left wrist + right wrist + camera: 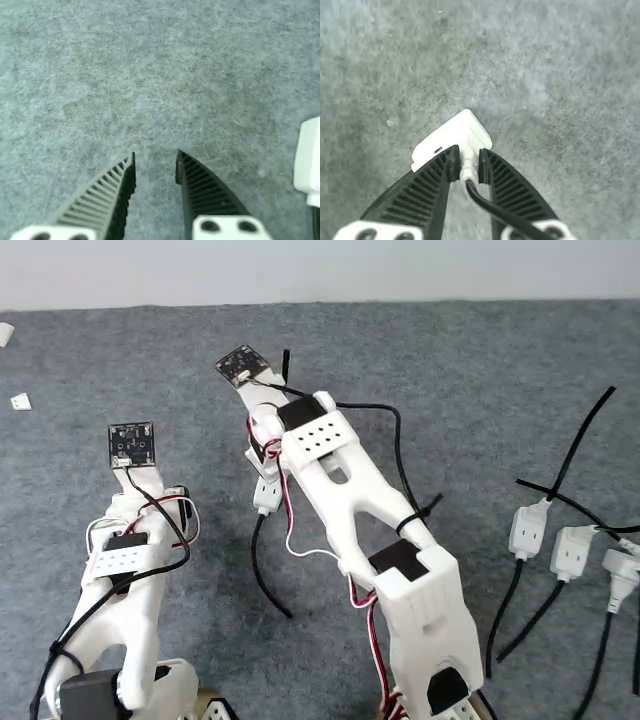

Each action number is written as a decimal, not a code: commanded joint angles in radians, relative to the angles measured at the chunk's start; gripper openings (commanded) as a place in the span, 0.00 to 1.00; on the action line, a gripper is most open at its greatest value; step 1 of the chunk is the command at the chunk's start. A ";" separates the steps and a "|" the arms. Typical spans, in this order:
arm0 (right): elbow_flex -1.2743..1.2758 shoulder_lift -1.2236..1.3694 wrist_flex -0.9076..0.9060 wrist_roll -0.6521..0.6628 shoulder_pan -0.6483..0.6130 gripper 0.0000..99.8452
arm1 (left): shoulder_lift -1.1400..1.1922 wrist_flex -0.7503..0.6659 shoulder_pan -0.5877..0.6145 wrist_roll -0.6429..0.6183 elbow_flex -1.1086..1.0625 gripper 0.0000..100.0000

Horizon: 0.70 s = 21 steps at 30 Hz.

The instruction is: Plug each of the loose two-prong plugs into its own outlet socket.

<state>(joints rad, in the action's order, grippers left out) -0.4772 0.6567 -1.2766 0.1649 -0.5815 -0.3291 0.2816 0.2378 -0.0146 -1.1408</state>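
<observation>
The white cord end [455,135] pinched in the right tool [468,151] hid its front face, so plug or socket could not be told. Beside the left tool [155,154], a white block [309,155] was cut off by the frame edge.

The left gripper [155,159] hangs over the grey, felt-like surface [150,75], its two dark ribbed fingers [117,186] parted with a bare gap between the tips and nothing held. They taper to points, with pale mounts at their bases. At the frame's edge, beside one finger but apart from it, sits a white plastic piece [308,157], cut off by the edge.
</observation>
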 commanded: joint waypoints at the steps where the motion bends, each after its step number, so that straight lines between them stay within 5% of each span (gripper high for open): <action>1: -0.018 0.110 -0.082 0.021 -0.031 0.01 | -0.031 -0.011 0.005 -0.003 0.005 0.12; 21: -0.531 0.417 -0.409 0.259 -0.042 0.01 | -0.031 -0.009 0.005 -0.003 0.005 0.12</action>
<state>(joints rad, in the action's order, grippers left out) -0.9620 0.9927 -1.5988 0.3798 -0.5969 -0.3291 0.2816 0.2378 -0.0146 -1.1408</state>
